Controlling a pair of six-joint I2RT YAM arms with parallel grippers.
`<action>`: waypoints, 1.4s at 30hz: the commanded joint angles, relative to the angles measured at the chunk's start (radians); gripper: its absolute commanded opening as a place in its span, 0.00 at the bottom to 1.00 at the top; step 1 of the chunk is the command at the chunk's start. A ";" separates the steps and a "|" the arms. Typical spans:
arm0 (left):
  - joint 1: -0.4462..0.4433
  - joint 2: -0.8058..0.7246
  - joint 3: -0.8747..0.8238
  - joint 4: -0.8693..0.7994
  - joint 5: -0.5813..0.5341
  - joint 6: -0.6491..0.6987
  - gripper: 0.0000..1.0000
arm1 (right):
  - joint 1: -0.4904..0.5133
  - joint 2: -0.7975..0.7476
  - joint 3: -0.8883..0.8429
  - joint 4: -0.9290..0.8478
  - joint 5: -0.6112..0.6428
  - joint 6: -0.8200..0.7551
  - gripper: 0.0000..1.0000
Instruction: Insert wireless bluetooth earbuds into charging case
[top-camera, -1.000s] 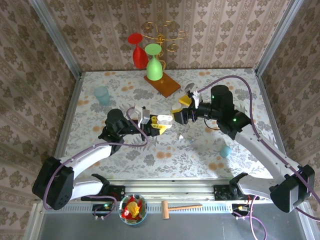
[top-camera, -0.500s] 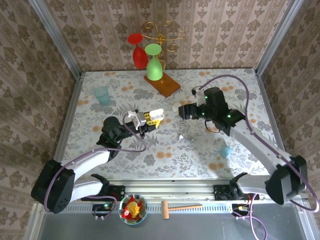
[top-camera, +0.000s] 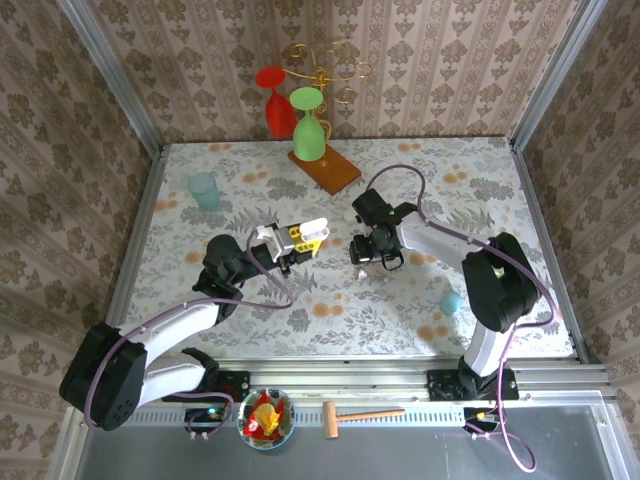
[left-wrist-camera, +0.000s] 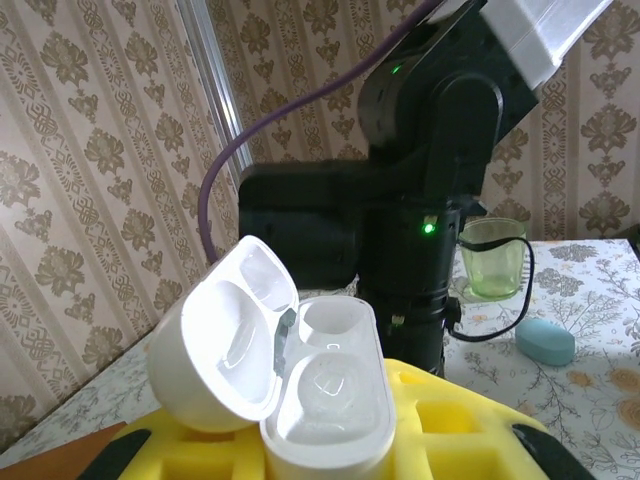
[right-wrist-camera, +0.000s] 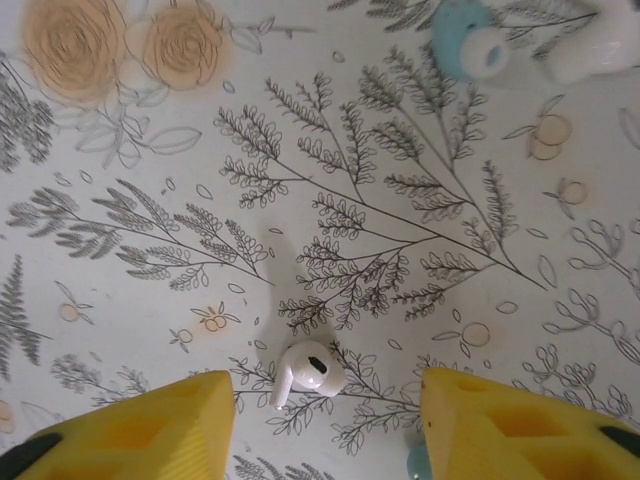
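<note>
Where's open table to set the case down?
Bare: the far right corner of the table, behind the right gripper, and the near edge between both arms. Crowded: the middle, around the left gripper, charging case and earbud.

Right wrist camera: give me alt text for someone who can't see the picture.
A single white earbud lies on a flower-patterned tablecloth, low in the picture, in the gap of the open right gripper between its two yellow fingers. At the top right corner sit a small pale blue object and a white object.
</note>
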 joint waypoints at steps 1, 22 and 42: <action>-0.007 -0.011 -0.006 0.006 0.005 0.030 0.00 | 0.005 0.047 0.048 -0.068 -0.041 -0.038 0.45; -0.007 -0.013 -0.006 -0.009 -0.001 0.034 0.00 | -0.009 0.156 0.048 -0.061 -0.156 -0.144 0.36; -0.010 -0.014 -0.005 -0.002 -0.002 0.025 0.00 | -0.024 0.127 -0.017 -0.020 -0.183 -0.137 0.21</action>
